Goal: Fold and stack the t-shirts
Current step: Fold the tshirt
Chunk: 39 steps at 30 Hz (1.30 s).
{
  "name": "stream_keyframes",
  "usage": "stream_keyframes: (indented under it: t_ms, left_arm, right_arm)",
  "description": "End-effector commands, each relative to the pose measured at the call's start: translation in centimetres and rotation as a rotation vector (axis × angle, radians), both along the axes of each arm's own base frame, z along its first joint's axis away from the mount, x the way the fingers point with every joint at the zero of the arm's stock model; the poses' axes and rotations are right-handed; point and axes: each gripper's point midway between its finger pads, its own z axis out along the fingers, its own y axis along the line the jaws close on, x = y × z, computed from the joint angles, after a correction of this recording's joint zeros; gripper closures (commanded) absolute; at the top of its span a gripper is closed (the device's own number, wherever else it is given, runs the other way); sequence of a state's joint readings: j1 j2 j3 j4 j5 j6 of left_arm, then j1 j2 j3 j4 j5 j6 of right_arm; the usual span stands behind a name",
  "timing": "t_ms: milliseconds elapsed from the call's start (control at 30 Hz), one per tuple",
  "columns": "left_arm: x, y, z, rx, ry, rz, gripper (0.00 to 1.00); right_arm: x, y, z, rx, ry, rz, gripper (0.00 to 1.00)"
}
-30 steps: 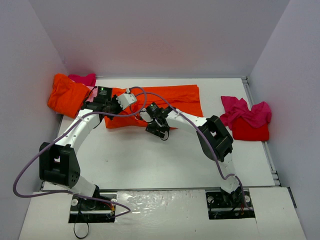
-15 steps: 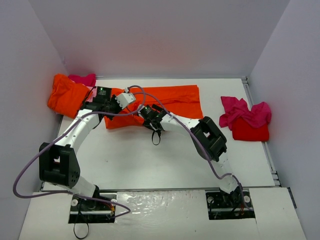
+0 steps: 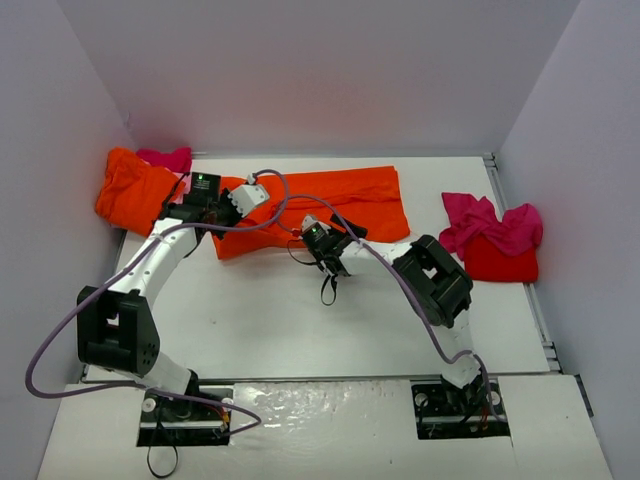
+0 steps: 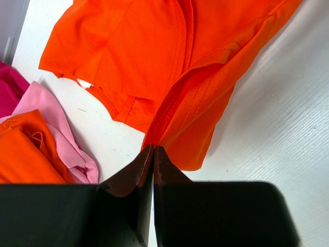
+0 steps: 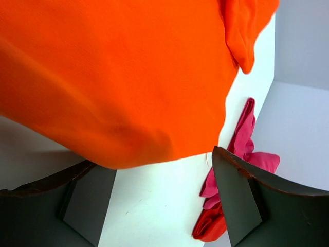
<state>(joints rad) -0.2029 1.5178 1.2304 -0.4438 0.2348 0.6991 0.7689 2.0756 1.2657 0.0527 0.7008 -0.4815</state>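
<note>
A bright orange t-shirt [image 3: 340, 200] lies spread across the back middle of the table. My left gripper [image 3: 240, 208] is at its left end, its jaws shut on a raised fold of the orange cloth [image 4: 185, 108], pinched at the tips [image 4: 153, 149]. My right gripper [image 3: 340, 240] stands open at the shirt's near edge. In the right wrist view the orange cloth [image 5: 123, 72] hangs over the gap between its jaws [image 5: 151, 157], and neither finger [image 5: 241, 195] presses on it.
A crumpled orange shirt [image 3: 135, 185], a magenta one [image 3: 165, 158] and a pale pink one [image 4: 56, 134] sit at the back left. At the right lie a magenta shirt [image 3: 490, 225] and a folded red one [image 3: 500, 262]. Walls enclose three sides of the table.
My right gripper has swung back and then to the right along the shirt's near edge. The left gripper has kept its hold and barely moved.
</note>
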Motion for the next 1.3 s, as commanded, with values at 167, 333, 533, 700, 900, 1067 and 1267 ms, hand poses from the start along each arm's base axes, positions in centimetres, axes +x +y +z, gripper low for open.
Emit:
stream_keyframes:
  t_ms: [167, 333, 533, 700, 900, 1067, 1267]
  left_arm:
    - [0.9, 0.4, 4.8, -0.033, -0.136, 0.019, 1.00]
    - [0.9, 0.8, 5.1, -0.033, -0.139, 0.024, 1.00]
    - [0.8, 0.9, 4.9, -0.029, -0.139, 0.026, 1.00]
    - [0.7, 1.2, 4.8, -0.022, -0.143, 0.029, 1.00]
    - [0.6, 1.4, 4.4, -0.011, -0.137, 0.027, 1.00]
    - [0.7, 1.4, 4.6, -0.012, -0.136, 0.027, 1.00]
    - [0.6, 1.6, 4.4, -0.002, -0.133, 0.028, 1.00]
  right_arm:
    - [-4.6, -7.0, -5.4, -0.137, 0.211, -0.080, 0.26]
    - [-2.1, -7.2, -4.6, -0.219, 0.128, -0.144, 0.26]
    - [1.0, -8.2, -3.2, -0.291, 0.033, -0.221, 0.27]
    - [3.1, -9.9, 0.2, -0.320, -0.092, -0.296, 0.27]
    - [5.4, -10.3, 7.2, -0.200, -0.233, -0.352, 0.26]
    - [7.2, -9.9, 13.3, -0.134, -0.336, -0.369, 0.25]
    - [9.6, -11.0, 17.2, -0.132, -0.403, -0.412, 0.24]
